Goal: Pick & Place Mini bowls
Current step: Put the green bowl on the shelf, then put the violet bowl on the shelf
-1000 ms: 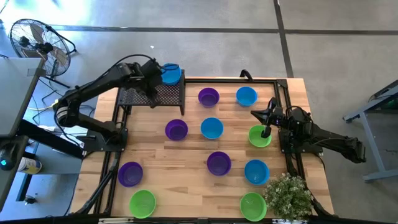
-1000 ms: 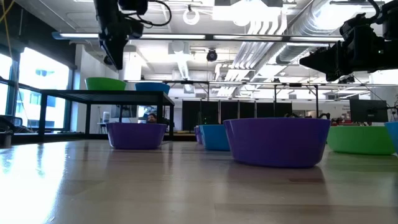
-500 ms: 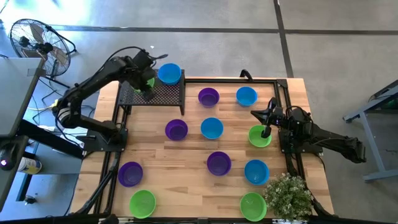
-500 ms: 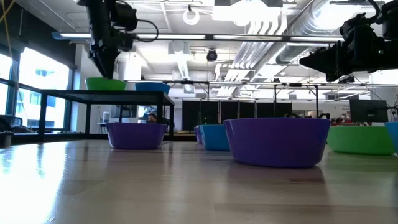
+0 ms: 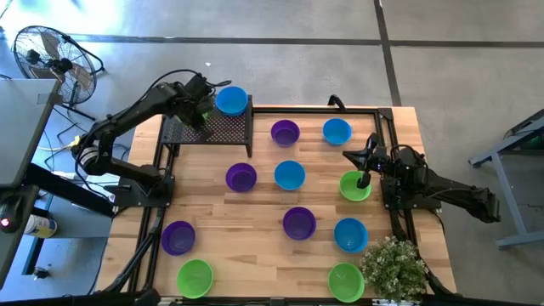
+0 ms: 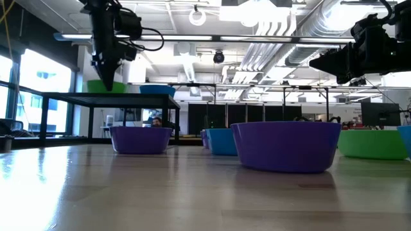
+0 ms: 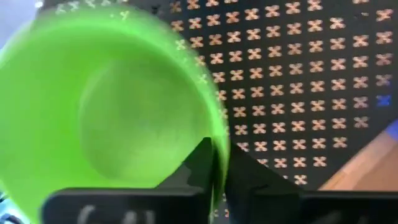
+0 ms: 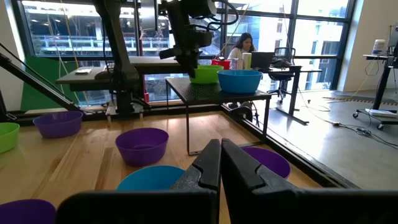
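**Left gripper at green bowl on mesh rack; right gripper parked, fingers together**

Left gripper (image 5: 201, 109) sits over the left part of the black mesh rack (image 5: 225, 129), directly at the lime green bowl (image 7: 106, 106) that stands on the rack top. In the left wrist view the two dark fingers (image 7: 202, 163) are drawn close together with the bowl's rim running into the narrow slit between them; the bowl fills the space just ahead of the fingers, one finger inside the rim and one outside. Whether the rim is actually clamped cannot be read with certainty, but it looks pinched. The low view shows this gripper (image 6: 106, 76) pointing straight down onto the green bowl (image 6: 106, 86).

A blue bowl (image 5: 231, 100) rests on the same rack, just beside the green one.

Right gripper (image 5: 365, 174) hangs by the table's right edge, above the rim of another green bowl (image 5: 353, 187). Its fingers (image 8: 208, 165) are pressed together, holding nothing.

Remaining purple, blue and green bowls lie spread over the wooden table (image 5: 255, 212), well apart from both grippers.
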Available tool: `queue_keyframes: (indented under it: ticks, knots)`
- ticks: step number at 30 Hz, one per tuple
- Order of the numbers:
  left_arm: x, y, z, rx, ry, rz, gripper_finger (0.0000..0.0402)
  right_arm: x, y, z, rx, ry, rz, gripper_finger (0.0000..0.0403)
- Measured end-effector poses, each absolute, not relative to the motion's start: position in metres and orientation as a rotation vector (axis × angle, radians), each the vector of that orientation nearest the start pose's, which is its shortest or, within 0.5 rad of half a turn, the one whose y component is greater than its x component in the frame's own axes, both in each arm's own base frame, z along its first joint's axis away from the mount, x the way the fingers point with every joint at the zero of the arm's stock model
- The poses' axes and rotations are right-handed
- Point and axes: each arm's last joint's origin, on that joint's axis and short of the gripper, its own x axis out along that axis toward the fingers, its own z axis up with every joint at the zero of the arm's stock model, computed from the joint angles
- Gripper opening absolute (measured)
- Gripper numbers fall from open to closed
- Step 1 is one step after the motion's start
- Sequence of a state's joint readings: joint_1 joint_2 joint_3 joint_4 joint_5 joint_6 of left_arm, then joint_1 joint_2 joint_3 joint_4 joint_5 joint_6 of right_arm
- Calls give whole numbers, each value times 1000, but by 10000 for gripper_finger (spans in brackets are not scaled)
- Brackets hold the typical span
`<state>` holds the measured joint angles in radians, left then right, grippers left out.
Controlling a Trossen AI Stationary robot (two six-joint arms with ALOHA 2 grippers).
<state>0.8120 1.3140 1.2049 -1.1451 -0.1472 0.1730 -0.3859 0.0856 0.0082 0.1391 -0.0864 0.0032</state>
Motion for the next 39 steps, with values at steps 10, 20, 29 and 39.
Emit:
queue_keyframes:
  ticks: [10, 20, 29, 39]
  knots:
    - [151, 188, 303, -267, 1209, 788, 5, 96, -36, 172, -12, -55, -300, 0]
    - [135, 207, 306, -376, 1085, 813, 6, 96, -36, 172, -11, -55, -300, 0]
    - [140, 211, 309, -373, 992, 805, 8, 96, -36, 172, -10, -55, -302, 0]
    - [139, 209, 310, -327, 1017, 744, 98, 96, -36, 166, 95, -9, -305, 0]
